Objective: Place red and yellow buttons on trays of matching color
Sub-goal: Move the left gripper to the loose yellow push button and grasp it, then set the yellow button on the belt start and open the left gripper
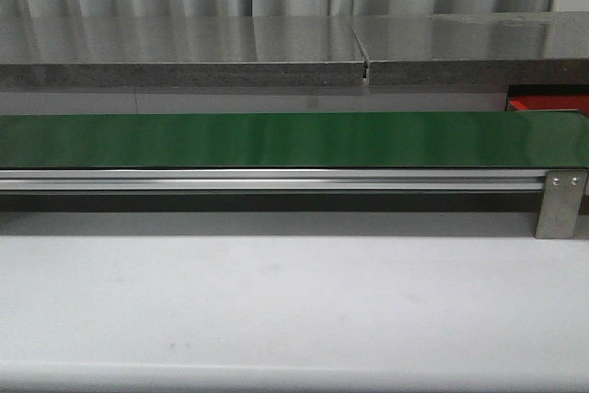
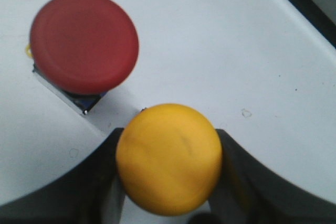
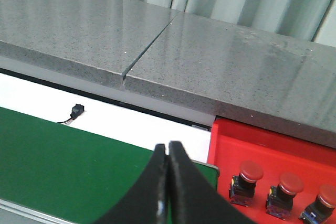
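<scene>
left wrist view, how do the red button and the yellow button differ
The red button is red with a broad, flattish cap; the yellow button is yellow and more domed. The red button stands free on the white surface, clear of the left gripper; the yellow button sits between that gripper's fingers, which are closing on it. A metal base shows under the red button; none is visible under the yellow. Both have round caps.

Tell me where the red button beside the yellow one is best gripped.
Probably by the squarish body under the red button's wide cap, coming from above and closing on its flat sides. The left end effector flanks the yellow button.
</scene>
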`<move>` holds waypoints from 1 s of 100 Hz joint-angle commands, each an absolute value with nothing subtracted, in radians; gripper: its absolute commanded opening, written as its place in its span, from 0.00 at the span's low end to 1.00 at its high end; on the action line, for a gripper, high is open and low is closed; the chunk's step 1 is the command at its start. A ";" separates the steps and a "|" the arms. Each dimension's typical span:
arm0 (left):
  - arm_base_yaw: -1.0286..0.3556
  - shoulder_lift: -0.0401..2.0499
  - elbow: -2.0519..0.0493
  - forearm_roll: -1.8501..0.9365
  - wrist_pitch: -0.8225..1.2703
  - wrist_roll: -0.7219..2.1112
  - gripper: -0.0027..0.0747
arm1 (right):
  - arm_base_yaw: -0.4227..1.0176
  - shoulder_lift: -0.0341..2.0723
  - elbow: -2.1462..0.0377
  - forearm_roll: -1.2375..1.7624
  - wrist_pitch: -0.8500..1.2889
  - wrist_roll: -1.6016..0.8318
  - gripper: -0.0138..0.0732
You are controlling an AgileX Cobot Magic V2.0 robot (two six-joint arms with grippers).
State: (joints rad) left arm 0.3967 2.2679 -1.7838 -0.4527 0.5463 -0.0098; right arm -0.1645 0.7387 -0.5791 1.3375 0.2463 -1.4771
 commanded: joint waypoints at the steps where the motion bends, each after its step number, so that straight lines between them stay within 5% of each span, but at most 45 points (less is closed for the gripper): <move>1: 0.398 2.173 -1.814 -0.476 0.517 -0.022 0.18 | -0.164 0.733 -0.606 1.360 0.227 -1.475 0.09; 28: 0.398 2.082 -1.814 -0.467 0.613 -0.008 0.01 | -0.164 0.733 -0.606 1.360 0.227 -1.475 0.09; 65: 0.373 1.949 -1.812 -0.401 0.801 0.103 0.01 | -0.164 0.733 -0.606 1.360 0.227 -1.475 0.09; 100: 0.267 1.895 -1.681 -0.386 0.716 0.118 0.01 | -0.164 0.733 -0.606 1.360 0.227 -1.475 0.09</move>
